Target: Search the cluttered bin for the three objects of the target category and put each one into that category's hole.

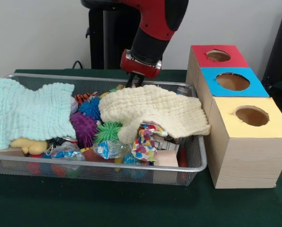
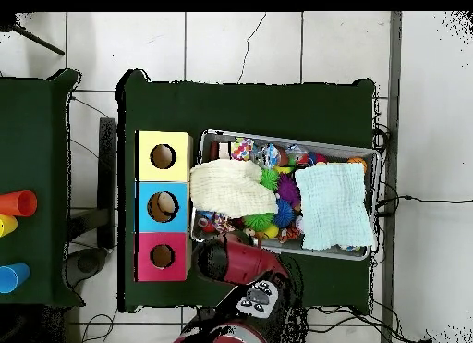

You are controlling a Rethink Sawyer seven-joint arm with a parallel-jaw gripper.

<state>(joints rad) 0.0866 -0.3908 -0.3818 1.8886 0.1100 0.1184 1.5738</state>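
A dark green worktop (image 1: 108,208) is carrying two things. A wire basket (image 1: 131,171) is sitting on it, filling the left and middle in the front view. Just beside the basket's right end, a row of three wooden boxes (image 1: 247,161) is standing.

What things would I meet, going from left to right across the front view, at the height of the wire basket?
Pale blue cloth → purple spiky ball → green spiky ball → cream cloth → basket right rim → yellow-topped wooden box.
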